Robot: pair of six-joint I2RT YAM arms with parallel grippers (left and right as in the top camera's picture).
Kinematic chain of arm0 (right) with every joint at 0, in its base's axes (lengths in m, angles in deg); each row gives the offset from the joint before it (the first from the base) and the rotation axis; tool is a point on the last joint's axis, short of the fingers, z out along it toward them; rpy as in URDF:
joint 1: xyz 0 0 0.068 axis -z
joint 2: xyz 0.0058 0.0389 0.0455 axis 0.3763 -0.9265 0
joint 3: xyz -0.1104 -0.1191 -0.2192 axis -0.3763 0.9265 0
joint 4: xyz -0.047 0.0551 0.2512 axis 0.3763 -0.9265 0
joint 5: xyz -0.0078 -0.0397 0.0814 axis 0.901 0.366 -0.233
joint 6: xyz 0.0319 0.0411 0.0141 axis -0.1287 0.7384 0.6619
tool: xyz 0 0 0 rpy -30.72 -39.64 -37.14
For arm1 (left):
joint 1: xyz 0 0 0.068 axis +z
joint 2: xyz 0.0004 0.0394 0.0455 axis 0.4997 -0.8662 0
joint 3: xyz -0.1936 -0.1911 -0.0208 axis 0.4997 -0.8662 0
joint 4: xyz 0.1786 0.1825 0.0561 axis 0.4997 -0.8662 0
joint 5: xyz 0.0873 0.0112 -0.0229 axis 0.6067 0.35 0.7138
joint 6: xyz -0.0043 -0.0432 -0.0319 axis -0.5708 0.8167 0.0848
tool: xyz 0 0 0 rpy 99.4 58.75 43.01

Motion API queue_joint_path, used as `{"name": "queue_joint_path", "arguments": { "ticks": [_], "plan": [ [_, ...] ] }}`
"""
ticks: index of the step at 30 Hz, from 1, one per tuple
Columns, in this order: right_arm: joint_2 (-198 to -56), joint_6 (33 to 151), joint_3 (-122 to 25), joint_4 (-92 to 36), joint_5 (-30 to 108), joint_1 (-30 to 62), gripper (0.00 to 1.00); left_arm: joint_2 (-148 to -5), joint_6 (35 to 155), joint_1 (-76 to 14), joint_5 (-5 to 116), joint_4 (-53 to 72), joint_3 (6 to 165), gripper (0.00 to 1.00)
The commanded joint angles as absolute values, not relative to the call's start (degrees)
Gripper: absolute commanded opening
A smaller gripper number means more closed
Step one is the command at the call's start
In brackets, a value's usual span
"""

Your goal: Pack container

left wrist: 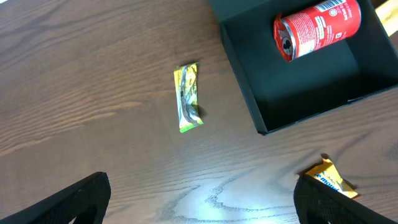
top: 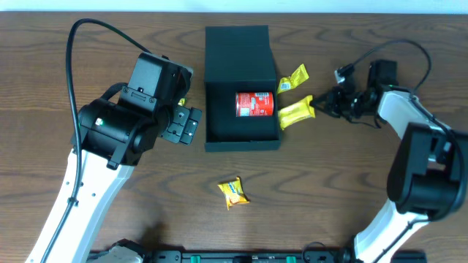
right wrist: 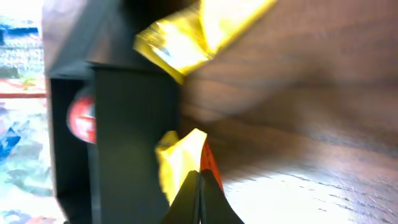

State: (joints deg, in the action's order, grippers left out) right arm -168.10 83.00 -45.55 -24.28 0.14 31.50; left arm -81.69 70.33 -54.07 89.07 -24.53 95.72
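Container (top: 241,51) holds a red can (top: 254,104); just right of it my right gripper (top: 322,107) pinches a yellow packet (top: 295,112), while my left gripper (top: 189,124) gapes wide, empty.

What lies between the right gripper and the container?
A yellow snack packet, pinched by the right gripper, its other end beside the container's wall; the overhead view shows it.

Wood-grain counter (top: 329,190), smooth with a faint sheen. Matt dark cardboard container (top: 238,51). Glossy red metal can (top: 254,104). Shiny, crinkled yellow foil packets (top: 233,193).
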Motion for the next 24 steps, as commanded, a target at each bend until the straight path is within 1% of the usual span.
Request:
{"name": "queue_joint_path", "arguments": {
  "ticks": [1,9,14,19,24],
  "plan": [
    [-163.2,84.3,-47.4,-24.5,-1.4,31.1,0.02,-82.0,69.6,-53.9,89.6,-24.5,96.3,0.95],
    [-155.9,87.3,-47.6,-24.6,-1.4,30.0,0.02,-82.0,69.6,-53.9,89.6,-23.9,96.3,0.95],
    [-152.9,90.0,-48.2,-23.8,-4.4,28.0,0.01,-82.0,69.6,-53.9,89.6,-23.8,96.3,0.96],
    [-151.1,94.1,-48.3,-20.2,-8.0,23.5,0.02,-82.0,69.6,-53.9,89.6,-23.7,96.3,0.95],
    [-150.8,98.9,-49.1,-17.4,-8.0,17.6,0.01,-82.0,69.6,-53.9,89.6,-23.8,96.3,0.95]
  ]
}}
